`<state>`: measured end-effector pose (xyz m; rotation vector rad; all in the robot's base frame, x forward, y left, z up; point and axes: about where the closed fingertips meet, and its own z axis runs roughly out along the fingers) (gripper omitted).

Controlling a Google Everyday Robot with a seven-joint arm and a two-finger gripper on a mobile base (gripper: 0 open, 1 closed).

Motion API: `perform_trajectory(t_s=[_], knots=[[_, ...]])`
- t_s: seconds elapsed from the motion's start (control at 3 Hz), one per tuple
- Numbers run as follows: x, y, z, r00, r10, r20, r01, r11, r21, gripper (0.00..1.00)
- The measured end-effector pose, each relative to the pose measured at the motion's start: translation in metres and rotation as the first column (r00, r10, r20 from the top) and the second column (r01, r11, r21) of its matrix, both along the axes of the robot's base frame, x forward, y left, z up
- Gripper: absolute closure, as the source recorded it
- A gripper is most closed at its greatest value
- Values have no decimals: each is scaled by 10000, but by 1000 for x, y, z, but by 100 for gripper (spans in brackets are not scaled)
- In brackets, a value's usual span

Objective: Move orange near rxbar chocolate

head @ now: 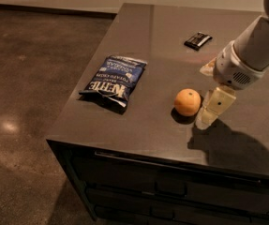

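Observation:
The orange (187, 101) sits on the dark table top (157, 46), near its front edge. The rxbar chocolate (198, 40), a small black bar, lies far back on the table, well apart from the orange. My gripper (210, 114) hangs from the white arm on the right and is low over the table, just right of the orange. It holds nothing that I can see. One pale finger (216, 108) shows close beside the fruit.
A blue Kettle chip bag (114, 82) lies left of the orange. The table's front edge runs just below the orange, and its left edge drops to a dark floor (26, 78). Drawers (171, 191) front the cabinet.

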<state>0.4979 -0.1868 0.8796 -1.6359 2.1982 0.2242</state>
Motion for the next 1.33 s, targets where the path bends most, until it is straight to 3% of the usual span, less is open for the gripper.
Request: perform_trajectory(t_s=[0.67, 1.33], knots=[[7, 7, -20, 9992, 226, -344, -228, 9997, -66, 0], [6, 17, -24, 9969, 477, -633, -471, 9988, 112, 42]])
